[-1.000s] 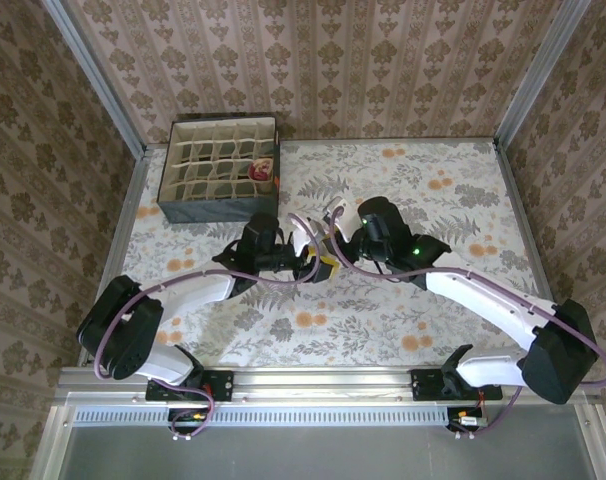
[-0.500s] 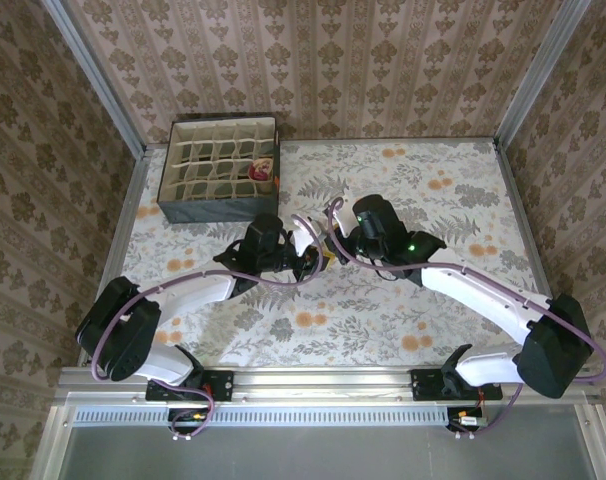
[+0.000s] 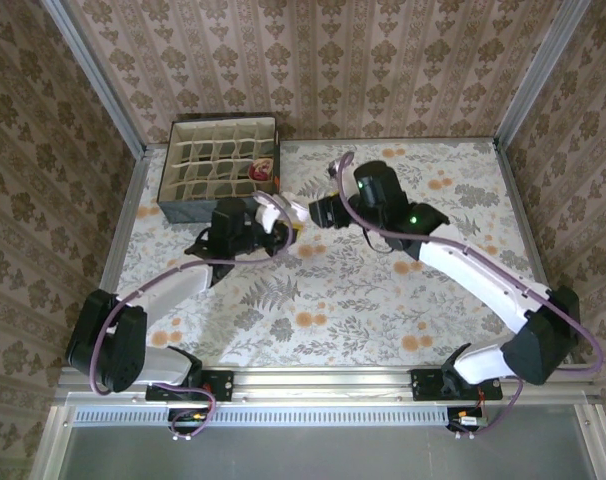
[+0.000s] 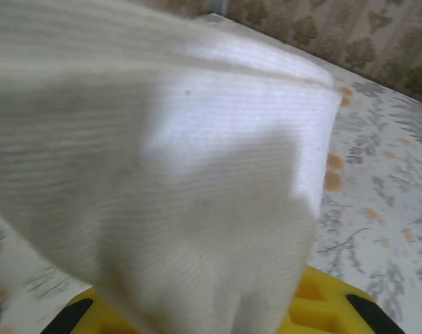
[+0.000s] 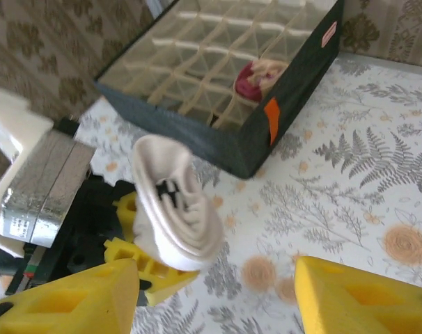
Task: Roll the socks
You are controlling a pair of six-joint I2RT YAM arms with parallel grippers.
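Cream sock: rolled into a tight bundle, dark stripe marks showing at the middle of the roll. Held up near the table's middle, left of centre; looks clear of the floral cloth.

Gripped by left gripper, yellow fingers closed on the roll's lower end, most of the roll sticking out above them. On left wrist cam, cream knit pressed right up to the lens, a yellow finger peeking out at bottom edge.

Right gripper: jaws spread wide, nothing between them. Roll just ahead of the fingertips, not touching either one. From the top view, moving, just right of the roll with a small gap.

Tan-and-maroon sock: already rolled, sitting in a cell of the organizer box, against the wall with the orange tag. Box at far-left corner of the table, just beyond the left gripper, apart from the cream roll.
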